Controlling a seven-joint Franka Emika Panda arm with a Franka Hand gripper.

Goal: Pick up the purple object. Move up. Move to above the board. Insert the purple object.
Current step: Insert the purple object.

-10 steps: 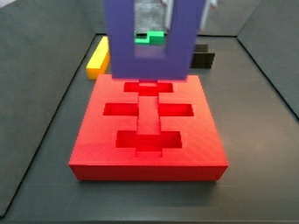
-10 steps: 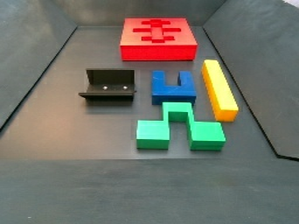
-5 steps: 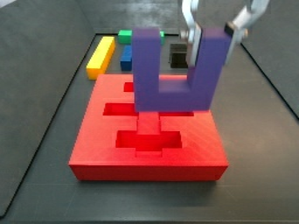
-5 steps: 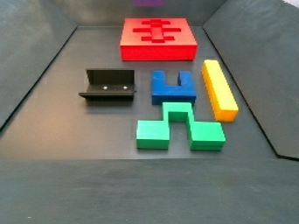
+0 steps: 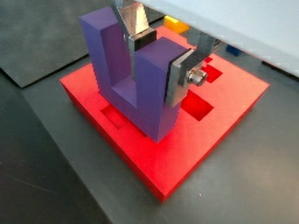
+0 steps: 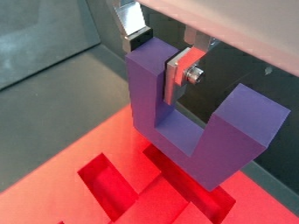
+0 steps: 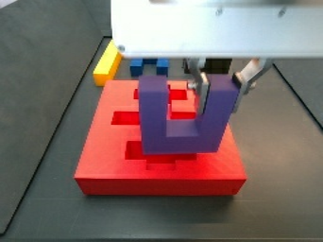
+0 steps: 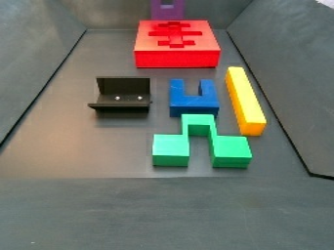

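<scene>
Purple object [image 7: 186, 118] held above the board [image 7: 101, 156], arms up, thick base down, hanging over the darker recesses [image 5: 198, 105], not yet seated by the look of both wrist views. Gripper [image 5: 158, 52] clamped on one upright arm, a silver finger [image 6: 177, 74] flat against its inner face in a wrist view; gripped by an arm so as to leave the base free to go down first, probably. Barely glimpsed at the top edge in a side view [image 8: 164, 7]. Away from the board, fixture [image 8: 120, 96], blue block [image 8: 192, 96], yellow bar [image 8: 244, 98] and green block [image 8: 198, 139] lying apart on the floor.
</scene>
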